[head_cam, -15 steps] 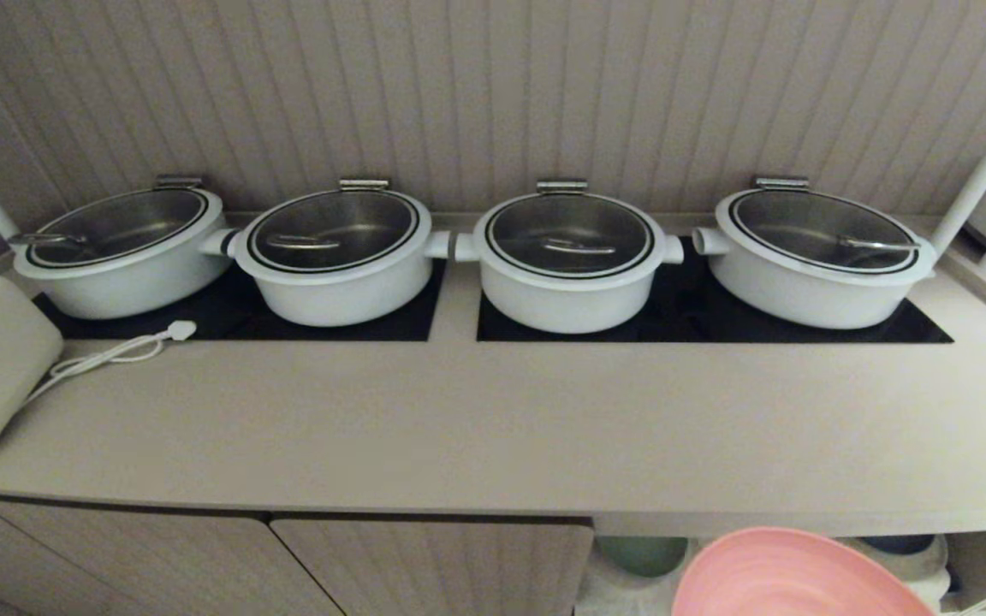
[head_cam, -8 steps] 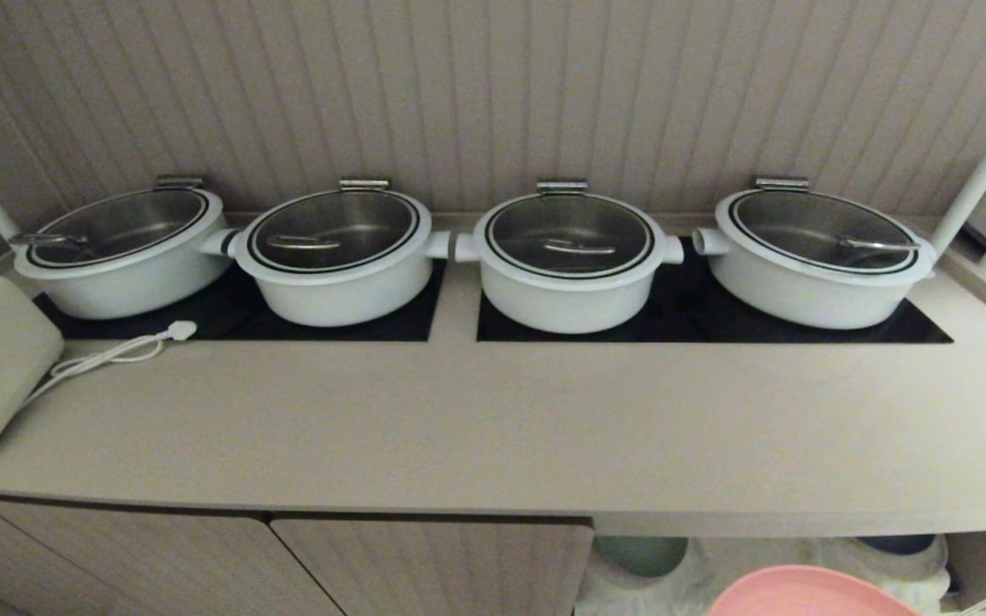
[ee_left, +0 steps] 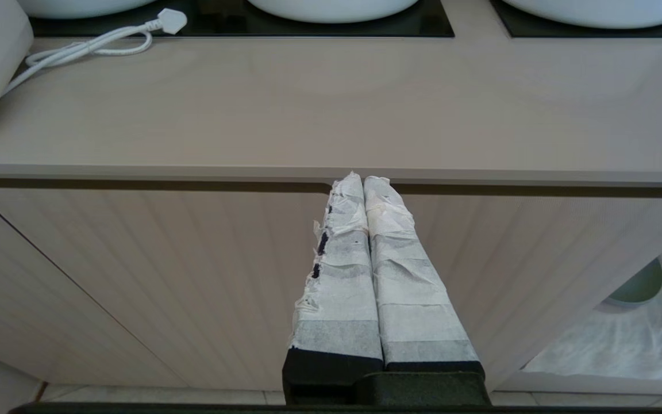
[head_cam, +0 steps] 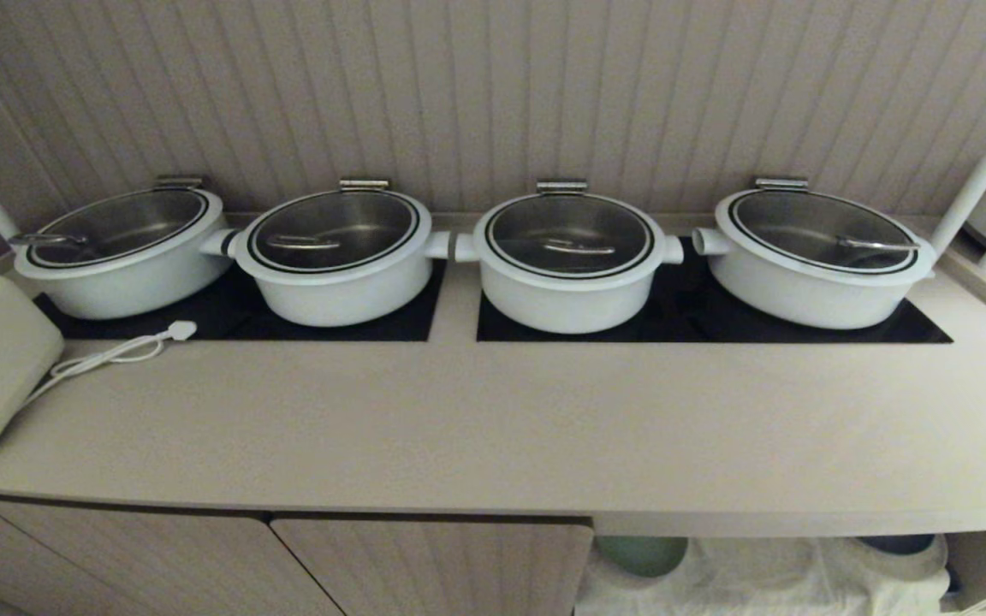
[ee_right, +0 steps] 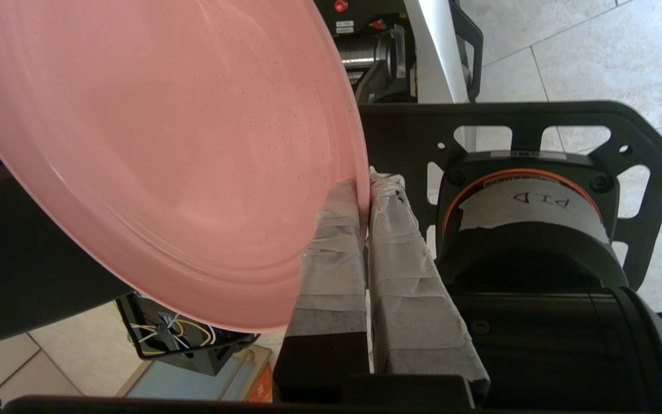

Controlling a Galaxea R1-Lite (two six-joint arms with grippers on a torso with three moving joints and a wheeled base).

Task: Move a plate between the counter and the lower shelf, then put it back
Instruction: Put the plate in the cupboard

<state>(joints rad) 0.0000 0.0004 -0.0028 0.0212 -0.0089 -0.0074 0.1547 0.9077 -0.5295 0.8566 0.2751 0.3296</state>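
Between the right gripper's taped fingers, the plate's rim sits pinched tight, tilted steeply, presumably for carrying.

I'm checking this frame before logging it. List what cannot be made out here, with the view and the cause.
- Head view: the plate and both arms lie outside the frame.
- Head view: the lower shelf is cut off by the bottom edge and overhung by the counter; a green dish and a dark one show only partly.
- Right wrist view: the plate, held at its rim by the right tool, runs past the edges.
- Left wrist view: the left tool hides some cabinet front.
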